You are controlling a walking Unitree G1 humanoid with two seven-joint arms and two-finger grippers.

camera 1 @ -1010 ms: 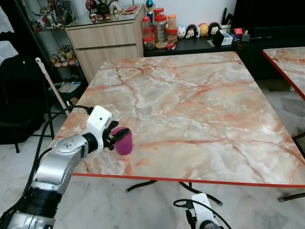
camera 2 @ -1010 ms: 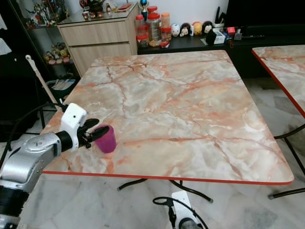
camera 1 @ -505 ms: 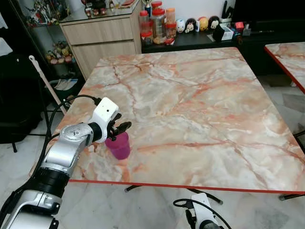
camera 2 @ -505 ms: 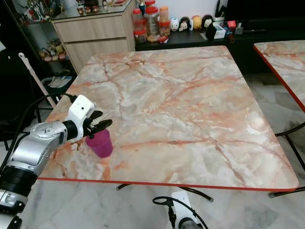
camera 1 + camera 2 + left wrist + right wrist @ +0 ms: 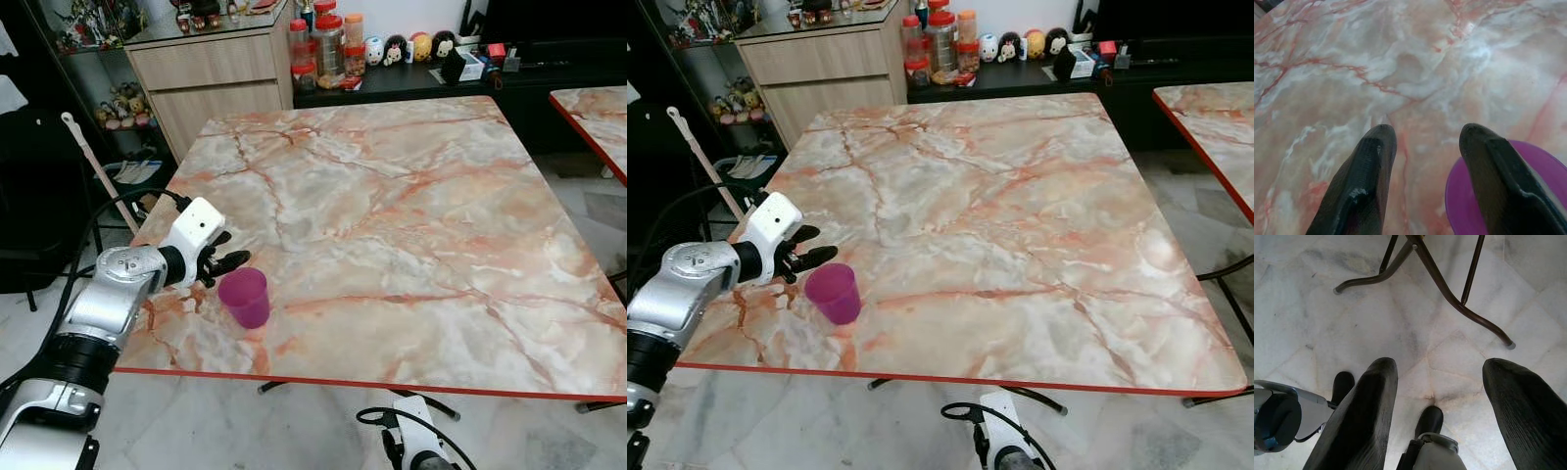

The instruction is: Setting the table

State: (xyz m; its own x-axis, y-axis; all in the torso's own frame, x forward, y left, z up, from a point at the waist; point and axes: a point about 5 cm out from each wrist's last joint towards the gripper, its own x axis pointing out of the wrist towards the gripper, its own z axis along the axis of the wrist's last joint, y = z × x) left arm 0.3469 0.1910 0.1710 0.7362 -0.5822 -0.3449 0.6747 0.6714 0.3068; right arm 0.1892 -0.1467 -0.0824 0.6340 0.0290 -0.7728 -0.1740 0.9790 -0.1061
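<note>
Since half a second ago the left gripper [image 5: 227, 266] has drawn back from the magenta cup [image 5: 245, 297]; its black fingers [image 5: 1359, 181] are now spread with nothing between them, and the cup stands upright and free on the marble table [image 5: 411, 215], just beyond the fingertips toward the table's middle, near the red front edge. In the left wrist view one finger overlaps the cup's rim, but the head views show a gap. No writing can be read on the cup. Far past the gripper, red-lidded jars [image 5: 328, 49] stand beside a wooden cabinet [image 5: 211, 83], their labels too small to read. The right gripper [image 5: 1440, 411] hangs low with its fingers parted over the tiled floor [image 5: 1298, 308], by the table's metal legs [image 5: 1449, 293].
</note>
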